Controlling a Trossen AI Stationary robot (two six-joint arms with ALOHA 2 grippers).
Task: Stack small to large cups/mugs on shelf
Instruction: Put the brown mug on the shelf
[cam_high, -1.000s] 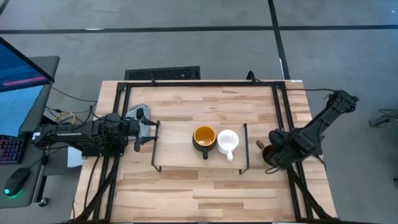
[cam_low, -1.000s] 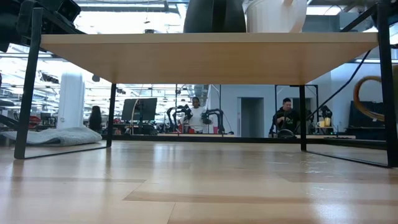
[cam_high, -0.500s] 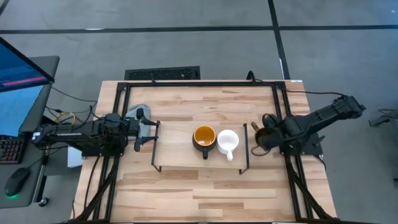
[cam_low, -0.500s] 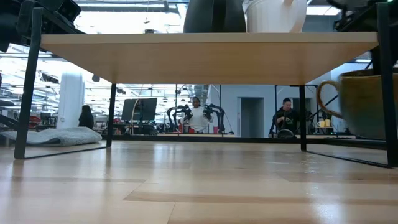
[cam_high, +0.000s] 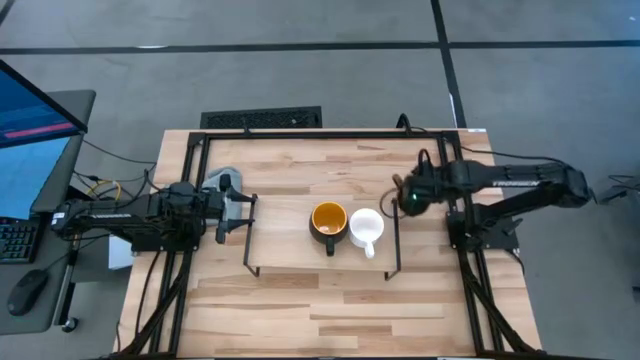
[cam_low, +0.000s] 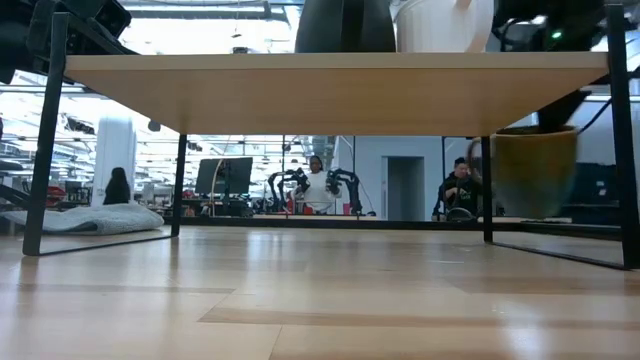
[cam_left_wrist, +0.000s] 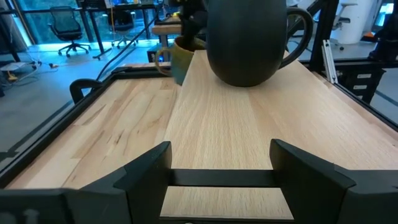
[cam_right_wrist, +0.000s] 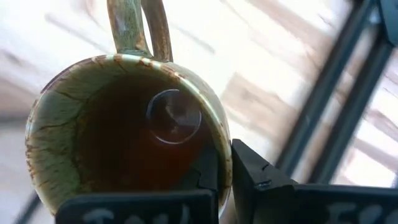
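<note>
The dark mug with a yellow-orange inside (cam_high: 328, 221) and the small white mug (cam_high: 366, 227) stand side by side on the light-wood shelf (cam_high: 290, 240). My right gripper (cam_high: 408, 197) is just off the shelf's right end, shut on the olive-brown mug (cam_low: 533, 170), whose dark inside fills the right wrist view (cam_right_wrist: 130, 143). My left gripper (cam_left_wrist: 221, 165) is open and empty at the shelf's left end, level, facing the dark mug (cam_left_wrist: 249, 37). The olive mug shows beyond it (cam_left_wrist: 180, 59). My right gripper holds the olive-brown mug by its rim (cam_right_wrist: 222, 155), on the side opposite the handle (cam_right_wrist: 140, 28), with one finger inside and one outside the wall. The fingers come from above, pointing down. The mug hangs upright, mouth up, its bottom a little above the tabletop.
The shelf's black wire legs (cam_low: 485, 180) stand between the mug and the space under the board. The board's right part (cam_high: 385, 250) beside the white mug is bare. Black frame rails (cam_high: 455, 170) run along the table's sides. People show in the room behind.
My right gripper has carried the olive-brown mug from the table's right side, near the shelf's right legs, toward the far edge and toward the shelf's right end. The arm has stretched out. The mug stays upright in the hold.
</note>
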